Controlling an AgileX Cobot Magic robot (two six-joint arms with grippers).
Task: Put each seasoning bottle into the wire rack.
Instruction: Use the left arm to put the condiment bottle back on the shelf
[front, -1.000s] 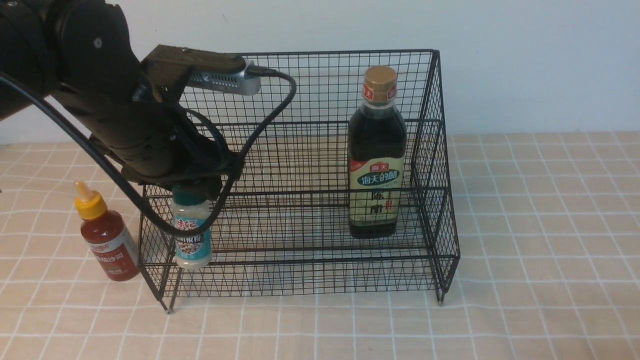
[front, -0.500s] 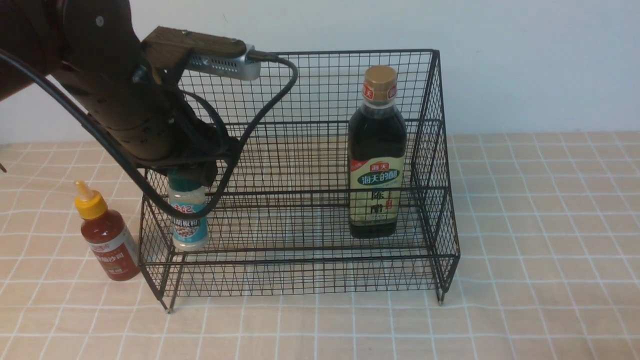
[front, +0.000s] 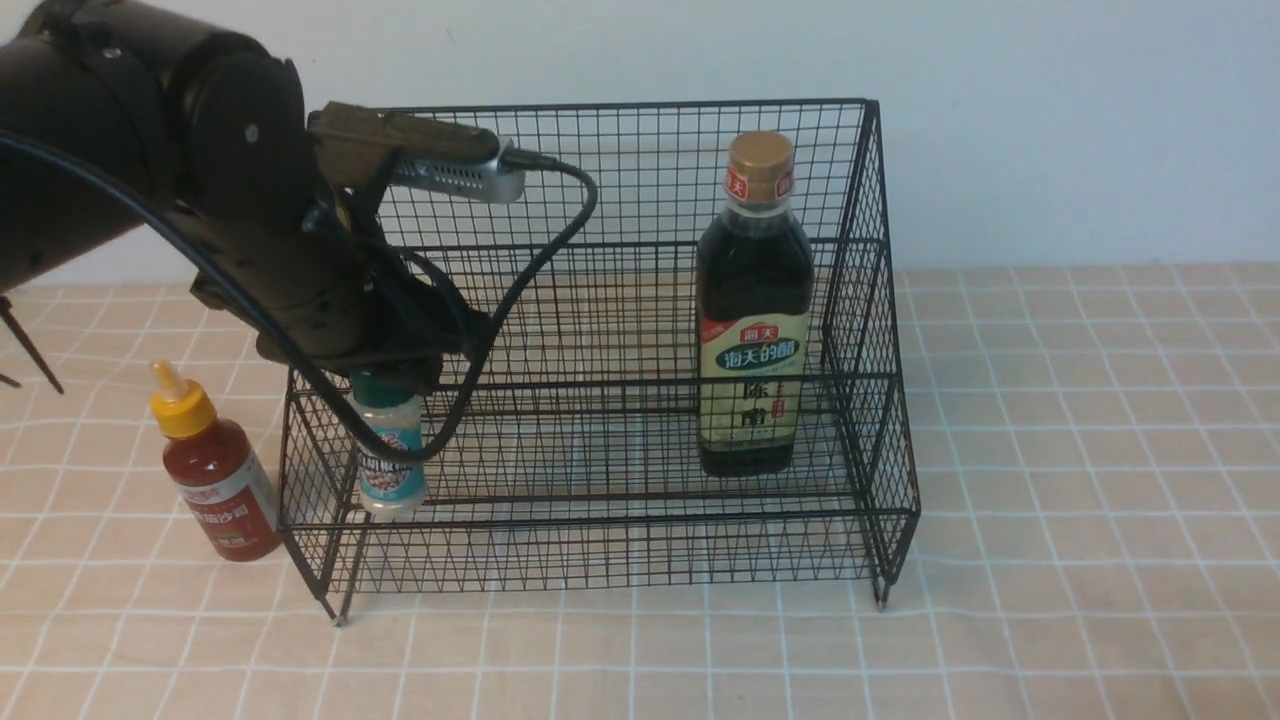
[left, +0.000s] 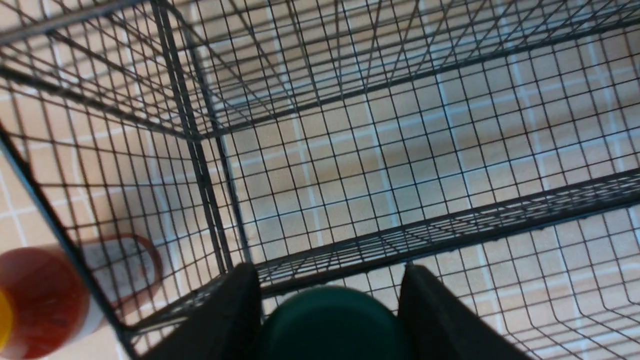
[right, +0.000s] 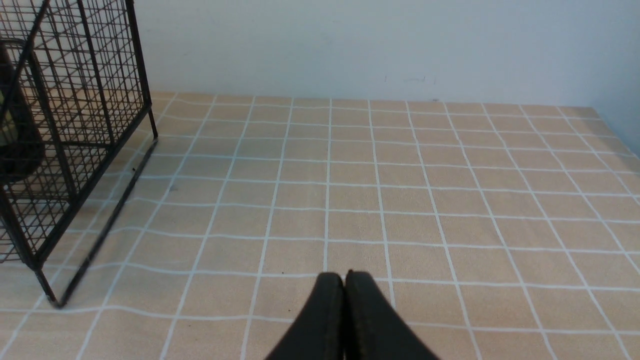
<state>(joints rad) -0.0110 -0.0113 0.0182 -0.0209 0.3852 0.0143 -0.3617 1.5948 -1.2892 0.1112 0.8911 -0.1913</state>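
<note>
Holding 1 bottle (front: 755, 330); the wire rack (front: 600, 519).

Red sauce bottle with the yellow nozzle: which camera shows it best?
The front view: the red sauce bottle appears whole, nozzle to base, beside the wire rack. The left wrist view shows it partly, behind rack mesh and cut off; the right wrist view doesn't show it.

What sort of place this is stays uncertain: it could be a lab or a kitchen corner. A plain pale wall (front: 1080, 130) fills the upper part of the front view, above a surface with a beige, white-lined grid covering (front: 1080, 480). A black robot arm (front: 240, 180) with a loose cable (front: 520, 280) at upper left suggests a lab, while the vinegar bottle (front: 755, 330) right of centre and red sauce bottle (front: 220, 480) at lower left suggest a kitchen.
</note>
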